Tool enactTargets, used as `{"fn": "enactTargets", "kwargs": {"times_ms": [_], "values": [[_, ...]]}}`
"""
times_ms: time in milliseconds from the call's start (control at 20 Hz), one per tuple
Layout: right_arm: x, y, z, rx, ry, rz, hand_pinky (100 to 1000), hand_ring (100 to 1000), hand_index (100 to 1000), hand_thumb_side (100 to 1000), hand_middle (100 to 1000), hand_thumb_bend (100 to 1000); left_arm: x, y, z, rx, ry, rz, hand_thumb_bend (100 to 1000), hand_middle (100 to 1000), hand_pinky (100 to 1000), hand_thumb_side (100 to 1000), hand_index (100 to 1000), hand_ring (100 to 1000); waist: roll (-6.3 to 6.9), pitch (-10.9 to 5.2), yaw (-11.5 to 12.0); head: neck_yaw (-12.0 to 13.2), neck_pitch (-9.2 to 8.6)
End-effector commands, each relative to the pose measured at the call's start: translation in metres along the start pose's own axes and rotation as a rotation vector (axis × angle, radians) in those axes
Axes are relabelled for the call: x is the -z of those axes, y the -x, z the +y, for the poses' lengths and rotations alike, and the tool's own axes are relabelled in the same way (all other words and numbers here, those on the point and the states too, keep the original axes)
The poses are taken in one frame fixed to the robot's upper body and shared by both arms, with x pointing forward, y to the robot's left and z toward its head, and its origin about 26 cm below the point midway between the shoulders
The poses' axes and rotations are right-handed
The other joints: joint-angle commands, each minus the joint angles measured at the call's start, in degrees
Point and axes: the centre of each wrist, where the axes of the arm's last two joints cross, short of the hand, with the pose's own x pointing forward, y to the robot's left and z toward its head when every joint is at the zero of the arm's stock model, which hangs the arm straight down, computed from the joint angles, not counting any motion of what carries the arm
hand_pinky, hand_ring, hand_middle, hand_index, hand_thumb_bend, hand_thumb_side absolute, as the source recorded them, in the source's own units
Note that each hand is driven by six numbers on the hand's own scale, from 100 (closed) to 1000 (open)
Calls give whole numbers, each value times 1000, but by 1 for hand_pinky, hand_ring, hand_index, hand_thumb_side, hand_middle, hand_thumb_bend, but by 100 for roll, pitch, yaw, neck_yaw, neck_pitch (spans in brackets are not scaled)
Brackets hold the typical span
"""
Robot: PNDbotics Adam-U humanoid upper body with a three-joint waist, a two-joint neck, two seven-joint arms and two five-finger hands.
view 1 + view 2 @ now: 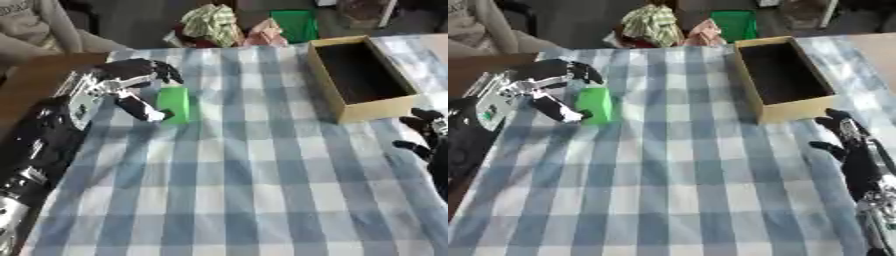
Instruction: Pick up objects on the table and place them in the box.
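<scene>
1. Right now your green block [174, 104] lies in the upper left of the frame on the blue-and-white checked tablecloth [254, 190].
2. Your left hand [122, 82] is at the block's left side, fingers curled over above it and thumb reaching its lower edge; whether it truly grips the block you cannot tell.
3. Your cardboard box [756, 95] sits open at the upper right, well apart from the block.
4. Your right hand [846, 137] rests at the right edge, just below the box, fingers relaxed and spread, holding nothing.
</scene>
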Motion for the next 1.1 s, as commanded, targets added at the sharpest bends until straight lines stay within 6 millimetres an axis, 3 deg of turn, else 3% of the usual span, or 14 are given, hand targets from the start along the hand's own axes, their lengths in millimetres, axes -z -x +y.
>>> {"fn": "enactTargets", "kwargs": {"times_ms": [50,300,1100], "values": [[3,-6,-2,-16,-5,-20,705,1000,897,841,769,100,-1,3,10,30,-14,19,355,819,803,432,889,768,-13,-78,-7,25,-13],[3,-6,-2,-15,-5,-20,705,1000,898,842,769,100,3,2,4,27,-65,69,324,811,798,393,878,761,-21,-63,-15,36,-12],[3,-6,-1,-14,-8,-20,705,1000,898,844,770,100,16,-6,-17,81,-47,114,302,737,753,418,849,694,-52,-43,1,125,-42]]}}
